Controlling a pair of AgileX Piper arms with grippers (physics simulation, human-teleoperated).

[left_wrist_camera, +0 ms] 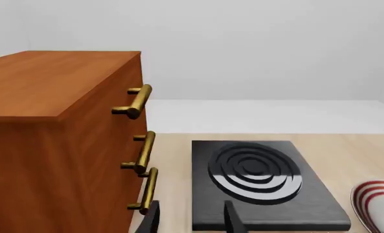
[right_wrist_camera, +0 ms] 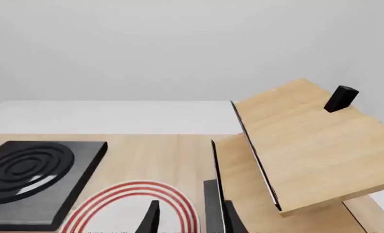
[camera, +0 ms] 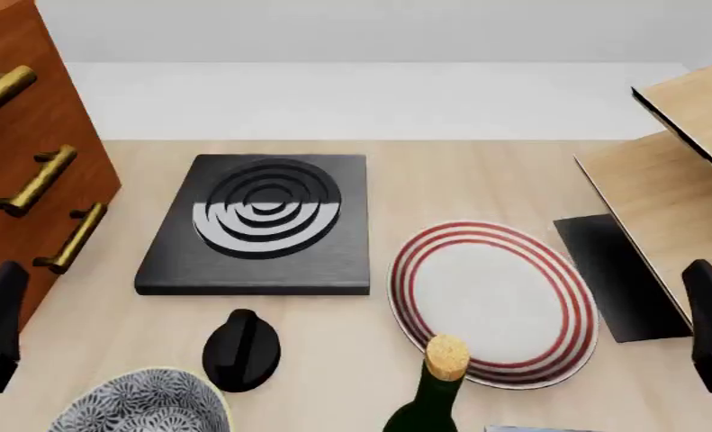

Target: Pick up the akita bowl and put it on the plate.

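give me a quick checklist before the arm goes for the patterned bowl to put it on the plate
1. Bowl free, nothing gripping it: ok.
2. Plate top bare: ok.
3. Left gripper open, nothing between its fingers: ok.
4. Right gripper open, nothing held: ok.
5. Path from bowl to plate: not ok, a bottle and a black knob stand between them.
6. Bowl's whole rim visible: cannot tell, the front view cuts it off.
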